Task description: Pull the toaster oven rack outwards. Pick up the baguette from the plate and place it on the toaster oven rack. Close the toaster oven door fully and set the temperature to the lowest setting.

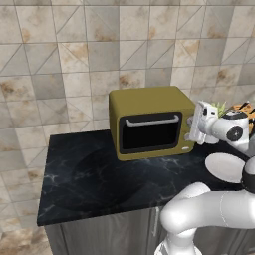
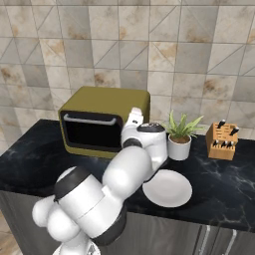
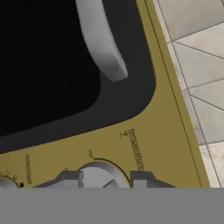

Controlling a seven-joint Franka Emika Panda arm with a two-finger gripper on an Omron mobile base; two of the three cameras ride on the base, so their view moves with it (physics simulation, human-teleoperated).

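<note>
My tool [image 3: 106, 180] clamped on grey temperature knob [image 3: 99, 175], toaster oven [image 1: 149, 104] upper right corner. Toaster oven door [image 1: 151, 132] shut, glass dark. Surface [image 1: 84, 174] open leftward.

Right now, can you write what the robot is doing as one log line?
step: setting temperature | olive-yellow toaster oven black glass door: closed | fingers: shut on grey round temperature knob | round white plate: bare

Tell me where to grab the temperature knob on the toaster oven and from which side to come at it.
Grip the temperature knob across its round grey rim, one finger on each side, coming straight at the toaster oven front panel. It sticks out from the flat olive face under the "temperature" label. The gripper already sits shut on it that way, probably ready to twist.
</note>
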